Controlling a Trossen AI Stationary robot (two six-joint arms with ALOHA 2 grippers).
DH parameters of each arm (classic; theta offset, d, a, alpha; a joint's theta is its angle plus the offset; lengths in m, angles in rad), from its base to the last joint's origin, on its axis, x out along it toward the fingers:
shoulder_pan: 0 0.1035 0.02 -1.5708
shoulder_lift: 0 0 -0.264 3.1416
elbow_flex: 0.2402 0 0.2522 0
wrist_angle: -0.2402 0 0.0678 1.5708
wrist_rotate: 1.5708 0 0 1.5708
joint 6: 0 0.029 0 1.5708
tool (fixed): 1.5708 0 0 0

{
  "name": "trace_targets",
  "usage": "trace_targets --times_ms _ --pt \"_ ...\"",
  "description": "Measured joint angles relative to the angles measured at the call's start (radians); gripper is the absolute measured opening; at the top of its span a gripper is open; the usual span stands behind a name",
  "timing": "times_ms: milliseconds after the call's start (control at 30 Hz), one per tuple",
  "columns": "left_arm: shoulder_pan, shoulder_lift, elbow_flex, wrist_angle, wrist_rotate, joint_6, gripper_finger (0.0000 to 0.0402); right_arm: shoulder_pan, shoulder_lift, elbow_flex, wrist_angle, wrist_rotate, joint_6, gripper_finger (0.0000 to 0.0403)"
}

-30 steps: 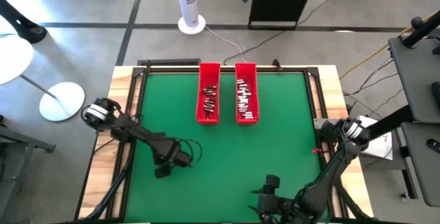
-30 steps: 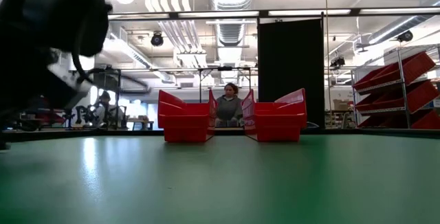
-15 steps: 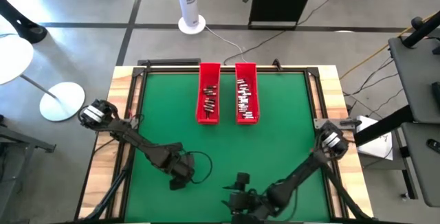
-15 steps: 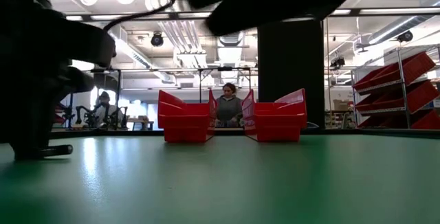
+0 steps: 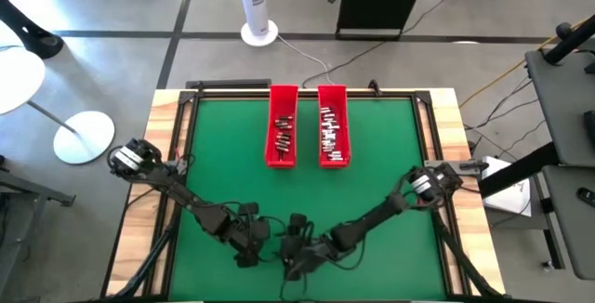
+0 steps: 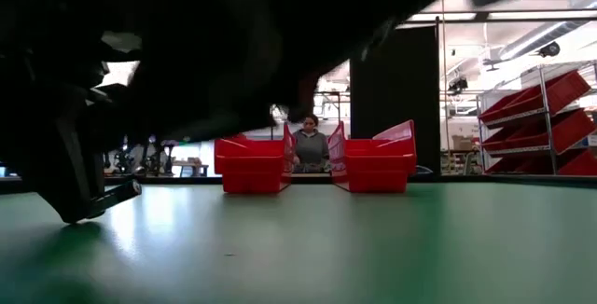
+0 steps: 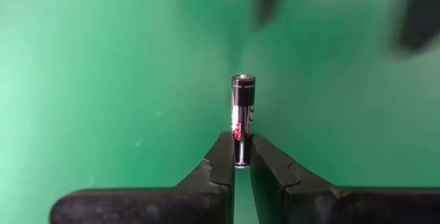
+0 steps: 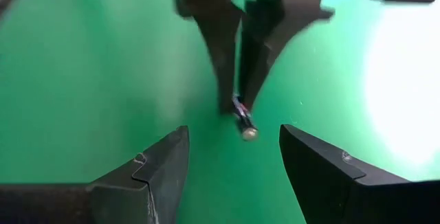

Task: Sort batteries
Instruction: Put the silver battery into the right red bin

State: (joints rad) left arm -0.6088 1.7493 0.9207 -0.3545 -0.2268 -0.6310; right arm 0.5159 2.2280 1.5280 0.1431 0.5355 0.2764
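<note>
High view: both dark arms meet low over the near green desk [image 5: 214,154], far from the two long red plastic trays [image 5: 282,138].

Left wrist view: the left gripper [image 7: 234,162] has its jaws clenched on a slim black cylindrical battery [image 7: 241,117].

Right wrist view: the right gripper [image 8: 234,159] faces that battery with jaws released; it should centre on the free end before closing.

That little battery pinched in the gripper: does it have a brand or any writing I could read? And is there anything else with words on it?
Battery in the shut left gripper: a red and white mark on its dark casing, too small and blurred to read.
Red trays: no label visible.
Nothing else in these views carries readable text.
</note>
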Motion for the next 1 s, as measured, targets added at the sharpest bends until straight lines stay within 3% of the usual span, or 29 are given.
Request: trace_targets --times_ms 367,767,1000 --pt "-0.006 0.043 0.002 0.078 -0.004 0.051 0.0007 -0.063 0.034 -0.001 0.006 -0.082 -0.015 0.0218" --pt "-0.006 0.046 0.002 0.103 -0.008 0.081 0.0007 -0.063 -0.023 0.0 -0.134 -0.12 -0.051 0.0172" --pt "-0.006 0.05 -0.001 0.167 -0.019 0.091 0.0007 -0.078 -0.001 0.0 -0.048 -0.257 -0.049 0.016"
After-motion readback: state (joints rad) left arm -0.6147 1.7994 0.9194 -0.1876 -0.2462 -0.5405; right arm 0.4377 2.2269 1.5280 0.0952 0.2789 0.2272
